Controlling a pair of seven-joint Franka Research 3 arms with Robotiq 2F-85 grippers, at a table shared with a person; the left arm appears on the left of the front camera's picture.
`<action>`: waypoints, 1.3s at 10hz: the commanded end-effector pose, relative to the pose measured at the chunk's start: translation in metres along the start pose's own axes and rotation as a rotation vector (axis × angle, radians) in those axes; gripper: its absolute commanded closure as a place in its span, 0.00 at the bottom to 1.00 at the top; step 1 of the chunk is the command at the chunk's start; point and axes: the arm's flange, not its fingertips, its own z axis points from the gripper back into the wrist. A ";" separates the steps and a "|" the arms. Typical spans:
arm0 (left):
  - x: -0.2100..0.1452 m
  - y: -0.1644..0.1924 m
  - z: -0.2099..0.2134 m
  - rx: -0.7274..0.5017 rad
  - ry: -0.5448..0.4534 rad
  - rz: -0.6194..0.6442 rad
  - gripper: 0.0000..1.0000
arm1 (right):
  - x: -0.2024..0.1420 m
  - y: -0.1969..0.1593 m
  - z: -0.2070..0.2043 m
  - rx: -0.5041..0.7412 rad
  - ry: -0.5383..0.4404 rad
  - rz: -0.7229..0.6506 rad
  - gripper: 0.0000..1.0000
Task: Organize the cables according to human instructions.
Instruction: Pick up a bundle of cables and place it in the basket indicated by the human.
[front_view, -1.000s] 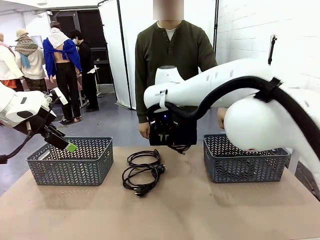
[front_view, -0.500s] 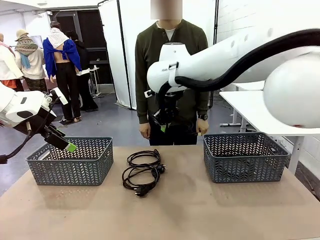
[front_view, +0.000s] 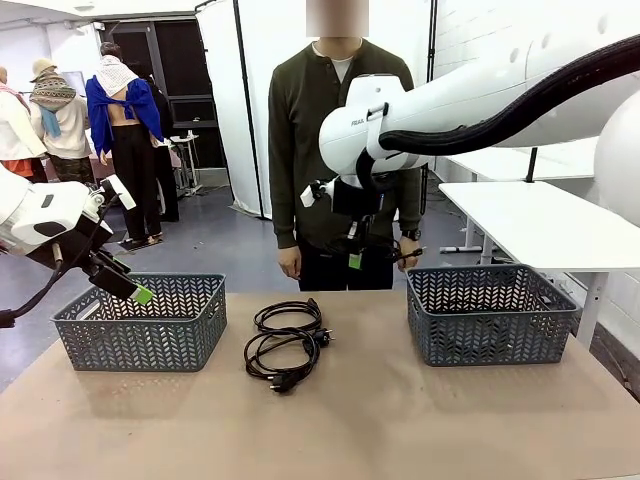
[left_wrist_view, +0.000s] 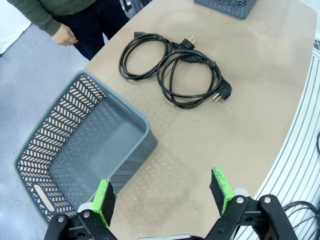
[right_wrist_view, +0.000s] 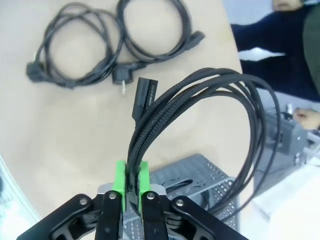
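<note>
We are holding a braided black cable bundle (right_wrist_view: 172, 95) in our right gripper (right_wrist_view: 132, 176). Its green pads are pinching several strands together at the lower middle of the right wrist frame, so the jaws are standing narrow on the cord. In the front view this gripper is hanging high in the middle of the frame, in front of the person (front_view: 300, 130). The loops are arching up and to the right of the pads, and one rectangular plug (right_wrist_view: 145, 96) is poking out near frame centre. Two more coiled cables (front_view: 287, 340) are lying overlapped on the table (front_view: 400, 420), at the centre of the front frame between the left basket (front_view: 140, 325) and the right basket (front_view: 490, 315). Our left gripper (left_wrist_view: 161, 180) is hovering near the left basket with its pads spread wide and nothing between them. We are judging these cords to be light, limp and a little springy, so the loops are likely to sag or fan open when lifted, and the plugs to swing. Taking hold across several strands at once, away from the plugs, looks safest to us. Pinching a single strand would probably let the coil unwind.
</note>
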 end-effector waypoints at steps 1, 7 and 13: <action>-0.001 0.001 0.000 -0.001 -0.002 0.006 0.00 | -0.011 0.007 0.004 -0.005 0.031 0.025 1.00; -0.001 0.001 0.000 -0.001 -0.002 0.006 0.00 | -0.004 0.000 0.002 0.007 0.017 0.021 1.00; -0.001 0.001 0.000 -0.001 -0.002 0.006 0.00 | -0.087 -0.028 0.009 0.003 0.031 0.050 1.00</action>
